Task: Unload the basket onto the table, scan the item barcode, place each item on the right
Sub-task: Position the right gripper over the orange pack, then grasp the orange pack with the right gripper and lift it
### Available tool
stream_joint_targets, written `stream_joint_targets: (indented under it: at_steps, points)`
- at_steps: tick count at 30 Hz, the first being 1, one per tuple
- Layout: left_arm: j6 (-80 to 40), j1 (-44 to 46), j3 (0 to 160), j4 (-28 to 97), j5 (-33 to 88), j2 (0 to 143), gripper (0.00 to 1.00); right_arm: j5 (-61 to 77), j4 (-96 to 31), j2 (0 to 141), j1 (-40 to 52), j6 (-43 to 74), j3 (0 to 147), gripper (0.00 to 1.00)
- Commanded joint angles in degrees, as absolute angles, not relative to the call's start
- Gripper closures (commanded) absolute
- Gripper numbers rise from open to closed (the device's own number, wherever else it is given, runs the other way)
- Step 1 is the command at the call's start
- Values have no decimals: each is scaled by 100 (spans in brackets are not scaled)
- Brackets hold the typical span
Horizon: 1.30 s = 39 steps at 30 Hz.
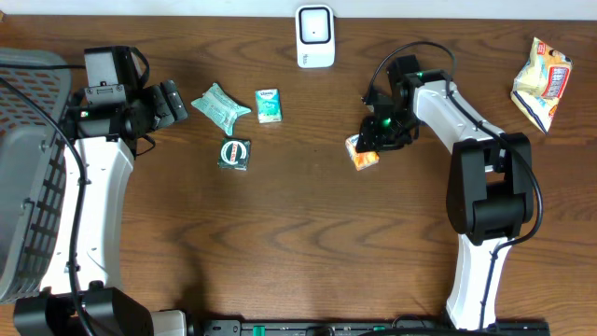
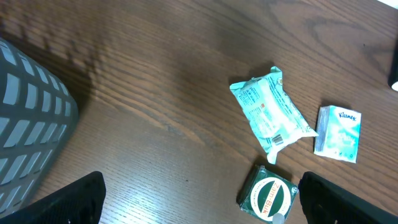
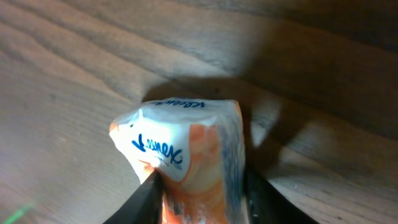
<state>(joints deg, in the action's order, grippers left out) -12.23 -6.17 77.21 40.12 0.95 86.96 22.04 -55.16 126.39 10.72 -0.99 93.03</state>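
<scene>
The item is an orange and white Kleenex tissue pack (image 1: 362, 156), right of the table's middle. My right gripper (image 1: 369, 143) is shut on it. In the right wrist view the pack (image 3: 186, 149) fills the gap between the two dark fingers (image 3: 148, 200), which press on both its sides just above the wood. The white barcode scanner (image 1: 315, 35) stands at the back edge, apart from the pack. My left gripper (image 1: 173, 101) hangs open at the left over bare wood, with nothing between its fingers (image 2: 69, 202).
A teal wipes packet (image 1: 220, 104), a small teal Kleenex pack (image 1: 268, 105) and a green Zam-Buk tin (image 1: 234, 154) lie left of centre. A yellow snack bag (image 1: 541, 82) is at the back right. A grey basket (image 1: 23, 177) takes up the left edge.
</scene>
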Motion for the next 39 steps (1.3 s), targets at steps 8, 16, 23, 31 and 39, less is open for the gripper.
stream_joint_targets:
  at_steps: [8, 16, 23, 31, 39]
  points:
    - [-1271, -637, 7693, 4027, 58, 8729, 2, 2233, -5500, 12626, 1070, -69, 9166, 99]
    - [-1271, -637, 7693, 4027, 58, 8729, 2, 3367, -5509, 12613, 954, -322, 9365, 99]
    - [-1271, -637, 7693, 4029, 58, 8729, 2, 5693, -5502, 12610, 491, -1291, 9585, 99]
    - [-1271, -637, 7693, 4027, 58, 8729, 2, 7931, -5498, 12608, 23, -2185, 9585, 99]
    - [-1271, -637, 7693, 4027, 58, 8729, 2, 8952, -5308, 12599, -148, -2128, 9594, 99]
